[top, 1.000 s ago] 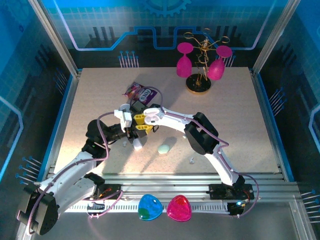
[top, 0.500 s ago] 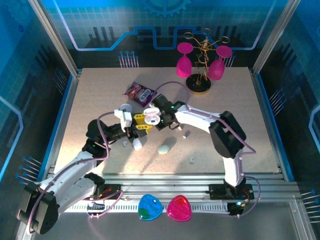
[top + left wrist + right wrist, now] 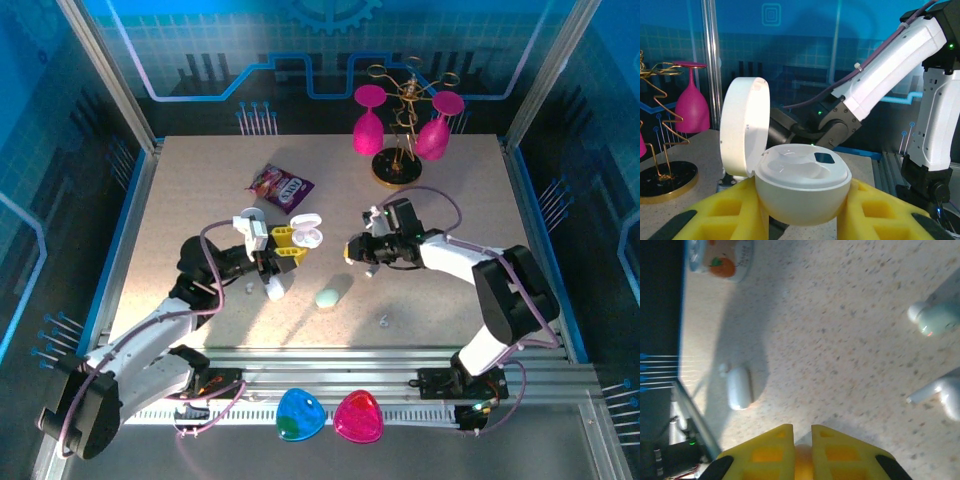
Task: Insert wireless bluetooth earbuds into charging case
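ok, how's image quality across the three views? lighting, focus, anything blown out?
Top view: sharp, with a warm light patch on the table at the near left and soft cast shadows. Left wrist: charging case crisp, its open lid brightly lit, backdrop dim blue. Right wrist: soft overall, white earbud at the right edge blurred, broad shadow across the table.

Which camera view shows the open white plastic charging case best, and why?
The left wrist view: the open white plastic charging case sits close up, lid raised, inner tray visible, held in the left hand. The top external view shows the case small, from above, lid open.
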